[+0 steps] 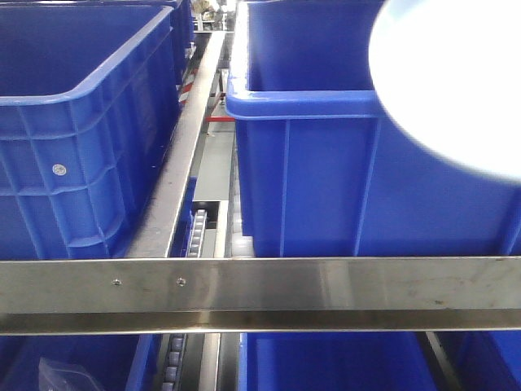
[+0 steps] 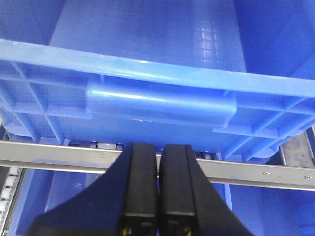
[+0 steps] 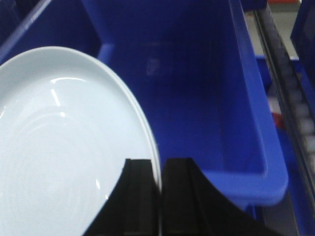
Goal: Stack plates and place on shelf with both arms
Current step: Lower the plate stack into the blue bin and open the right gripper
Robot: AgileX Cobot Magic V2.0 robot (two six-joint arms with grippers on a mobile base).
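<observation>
A glossy pale blue-white plate (image 3: pixel 64 147) fills the left of the right wrist view. My right gripper (image 3: pixel 160 164) is shut on its rim, which runs between the two black fingers. The same plate (image 1: pixel 448 81) shows blurred at the upper right of the front view, held above the right blue bin (image 1: pixel 326 179). Neither arm shows in that view. My left gripper (image 2: pixel 158 147) is shut with nothing in it, its fingers together in front of a blue bin's handle (image 2: pixel 162 103) and the shelf's steel rail (image 2: pixel 59 157).
Two deep blue bins stand on the shelf, the left one (image 1: pixel 81 147) and the right one with a steel divider (image 1: pixel 183 155) between them. A steel front rail (image 1: pixel 260 285) crosses below. Roller tracks (image 1: pixel 195 232) and more blue bins (image 1: pixel 334 366) lie on the lower level.
</observation>
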